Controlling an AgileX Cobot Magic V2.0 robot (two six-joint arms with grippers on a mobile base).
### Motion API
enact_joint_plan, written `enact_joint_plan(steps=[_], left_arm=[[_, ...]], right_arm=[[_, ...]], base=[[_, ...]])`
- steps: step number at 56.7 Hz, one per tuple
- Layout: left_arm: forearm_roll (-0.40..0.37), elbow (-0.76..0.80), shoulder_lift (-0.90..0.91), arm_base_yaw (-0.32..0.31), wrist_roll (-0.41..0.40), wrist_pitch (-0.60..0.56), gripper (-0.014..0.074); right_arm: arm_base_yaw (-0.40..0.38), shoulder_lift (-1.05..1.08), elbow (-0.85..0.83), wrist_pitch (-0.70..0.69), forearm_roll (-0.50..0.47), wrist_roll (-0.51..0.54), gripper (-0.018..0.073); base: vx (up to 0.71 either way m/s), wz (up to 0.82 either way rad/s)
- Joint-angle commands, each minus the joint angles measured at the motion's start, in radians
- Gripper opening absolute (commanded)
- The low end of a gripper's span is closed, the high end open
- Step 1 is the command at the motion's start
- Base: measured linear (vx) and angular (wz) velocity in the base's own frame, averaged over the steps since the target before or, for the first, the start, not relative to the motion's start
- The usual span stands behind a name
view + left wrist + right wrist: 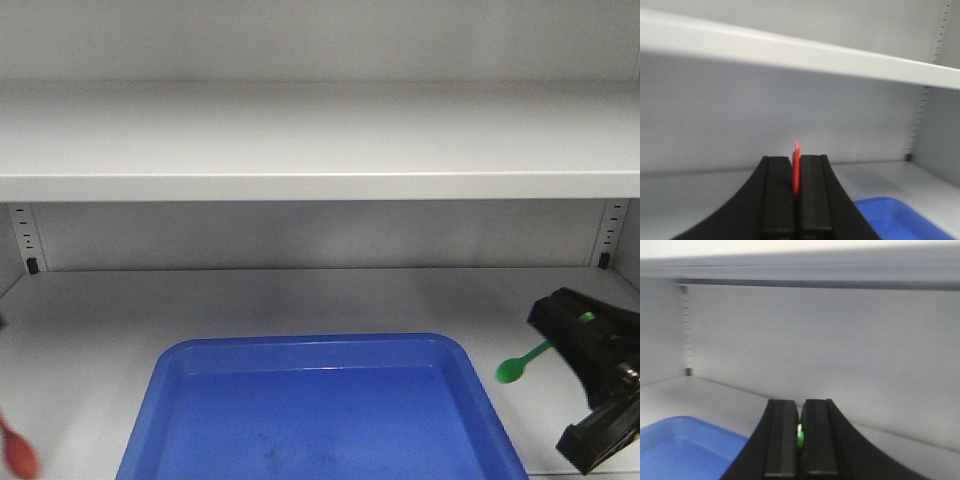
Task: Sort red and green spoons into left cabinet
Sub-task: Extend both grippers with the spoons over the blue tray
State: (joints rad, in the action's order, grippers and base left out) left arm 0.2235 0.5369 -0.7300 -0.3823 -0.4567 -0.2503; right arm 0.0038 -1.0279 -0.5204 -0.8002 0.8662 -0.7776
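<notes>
The green spoon [520,365] is pinched by its handle between the closed fingers of the right gripper [799,435], its bowl sticking out past the fingertips just beside the right rim of the blue tray [180,362], while the red spoon [796,167] is clamped edge-on between the narrowly closed fingers of the left gripper [796,172]. Neither spoon is set down yet, so both releases are judged to remain. Both grippers are held low and roughly level inside the left cabinet [320,140], pointed toward its back wall beneath the upper shelf.

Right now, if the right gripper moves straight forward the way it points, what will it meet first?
Probably the cabinet's grey back wall. The right gripper, shut on the green spoon, shows nothing nearer ahead, though depth is unclear.
</notes>
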Motion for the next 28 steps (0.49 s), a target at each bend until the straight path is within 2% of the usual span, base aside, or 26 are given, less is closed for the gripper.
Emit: enact_joint_plan(steps=[1, 8, 16, 28], left_arm=[[0.010, 0.050, -0.106, -0.046, -0.153, -0.167, -0.0003], [0.084, 0.114, -0.251, -0.110, -0.270, -0.265, -0.0003], [0.202, 0.213, -0.393, -0.171, -0.332, -0.279, 0.0000], [0.210, 0.294, -0.496, -0.233, -0.328, -0.247, -0.0001]], right_arm=[[0.000, -0.014, -0.037, -0.111, 0.011, -0.103, -0.0002], [0.000, -0.036, -0.039, -0.133, 0.024, -0.175, 0.0000], [0.000, -0.043, -0.039, -0.133, 0.025, -0.210, 0.0004], [0.000, -0.043, -0.039, -0.133, 0.053, -0.211, 0.0009]], base=[[0.00, 0.00], [0.00, 0.00], [0.00, 0.00], [0.00, 0.00]])
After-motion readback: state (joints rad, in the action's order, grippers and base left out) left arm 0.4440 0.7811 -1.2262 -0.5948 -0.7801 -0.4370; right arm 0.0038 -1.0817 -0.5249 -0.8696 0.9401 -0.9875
